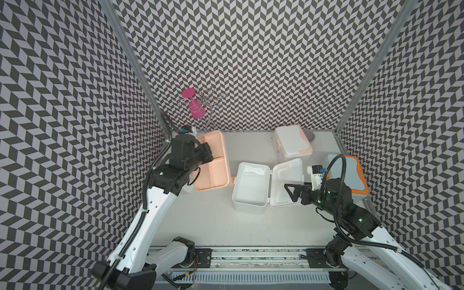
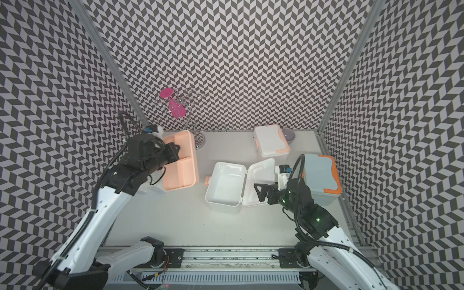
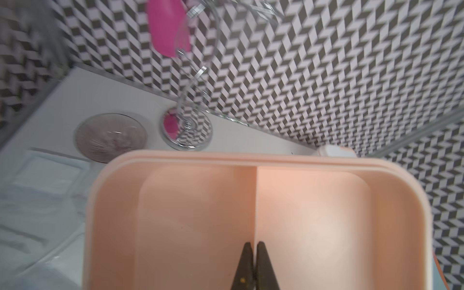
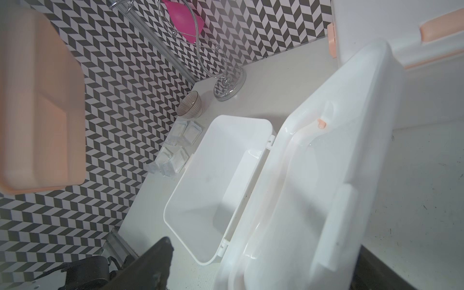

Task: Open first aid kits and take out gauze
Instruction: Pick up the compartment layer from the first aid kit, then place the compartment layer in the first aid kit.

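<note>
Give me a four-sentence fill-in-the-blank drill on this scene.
1. The left gripper is ___ on the peach tray's divider.
2. The middle case has its lid ___.
3. The blue case has its lid ___.
4. The gauze lies on the ___, not in any case.

Missing words: shut; open; closed; table.
</note>
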Motion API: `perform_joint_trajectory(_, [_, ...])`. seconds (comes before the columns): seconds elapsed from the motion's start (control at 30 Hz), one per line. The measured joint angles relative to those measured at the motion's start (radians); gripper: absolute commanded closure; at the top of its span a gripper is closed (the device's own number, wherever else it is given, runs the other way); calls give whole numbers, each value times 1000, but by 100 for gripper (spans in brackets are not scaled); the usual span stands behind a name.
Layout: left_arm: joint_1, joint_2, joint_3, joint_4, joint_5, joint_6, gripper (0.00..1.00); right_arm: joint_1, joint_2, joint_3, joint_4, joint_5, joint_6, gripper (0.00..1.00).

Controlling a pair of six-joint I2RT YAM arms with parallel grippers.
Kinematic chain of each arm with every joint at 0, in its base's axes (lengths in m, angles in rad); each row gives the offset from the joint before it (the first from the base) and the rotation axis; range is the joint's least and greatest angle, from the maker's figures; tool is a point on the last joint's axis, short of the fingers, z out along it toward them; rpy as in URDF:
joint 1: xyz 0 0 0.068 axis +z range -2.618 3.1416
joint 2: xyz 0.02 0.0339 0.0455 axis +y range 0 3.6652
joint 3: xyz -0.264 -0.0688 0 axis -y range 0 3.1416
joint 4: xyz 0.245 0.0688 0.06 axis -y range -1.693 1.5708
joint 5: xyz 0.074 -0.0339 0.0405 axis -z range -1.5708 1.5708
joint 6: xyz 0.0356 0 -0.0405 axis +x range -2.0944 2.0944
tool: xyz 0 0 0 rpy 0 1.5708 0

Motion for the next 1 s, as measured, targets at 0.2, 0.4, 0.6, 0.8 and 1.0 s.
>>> perform_joint_trajectory(0.2, [342,-122,-83,-10,79,42,100,0,-9,-39,2,4,5,0])
perform_joint_trajectory(0.4, [494,-86,-232,8,120,42,100,-1,-9,-48,2,3,6,0])
perform_joint_trajectory(0.6, [547,-34,-250,18,150,39,100,-4,-8,-48,2,3,3,0])
perform_joint_trajectory(0.8, [550,-35,-250,38,168,40,100,-12,0,-48,5,0,-4,0])
perform_joint_trajectory(1.0, [550,-35,-250,58,235,40,100,-14,20,-42,11,-10,-9,0])
